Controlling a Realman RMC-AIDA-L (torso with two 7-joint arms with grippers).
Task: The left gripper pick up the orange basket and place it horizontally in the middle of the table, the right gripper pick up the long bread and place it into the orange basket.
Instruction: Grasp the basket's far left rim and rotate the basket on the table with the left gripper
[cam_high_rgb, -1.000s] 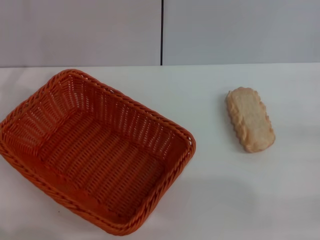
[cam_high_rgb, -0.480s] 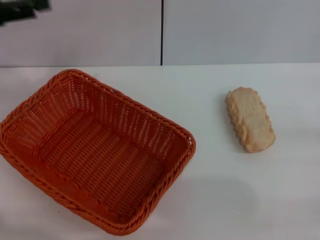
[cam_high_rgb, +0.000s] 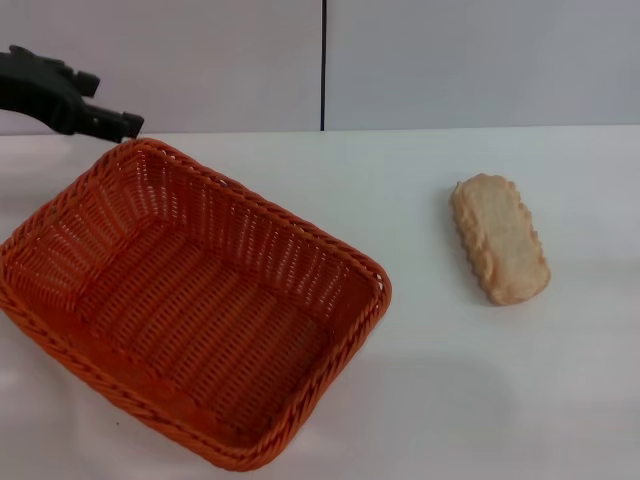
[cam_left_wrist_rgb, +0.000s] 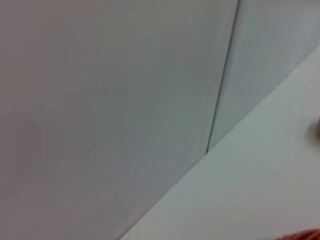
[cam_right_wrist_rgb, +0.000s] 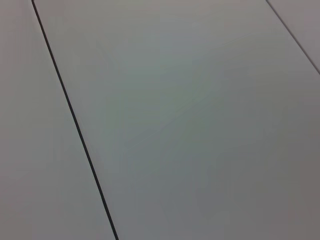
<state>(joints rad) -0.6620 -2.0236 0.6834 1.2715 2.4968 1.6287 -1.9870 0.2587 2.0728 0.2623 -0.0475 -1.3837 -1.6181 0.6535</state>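
Note:
The orange basket (cam_high_rgb: 262, 207) lies empty and slanted on the left half of the white table (cam_high_rgb: 470, 400). A sliver of the basket's rim (cam_left_wrist_rgb: 306, 235) shows in the left wrist view. My left gripper (cam_high_rgb: 118, 125) hovers at the far left, just above and behind the basket's far corner, apart from the rim. The long bread (cam_high_rgb: 500, 240) rests flat on the table's right side, pale face up, well away from the basket. My right gripper is out of view, and its wrist view shows only wall.
A grey panelled wall (cam_high_rgb: 450, 60) with a dark vertical seam (cam_high_rgb: 323, 65) stands behind the table's far edge. Bare tabletop lies between the basket and the bread, and in front of the bread.
My left arm has come into the head view from the upper left and dropped toward the basket's far corner. Basket and bread have not moved.

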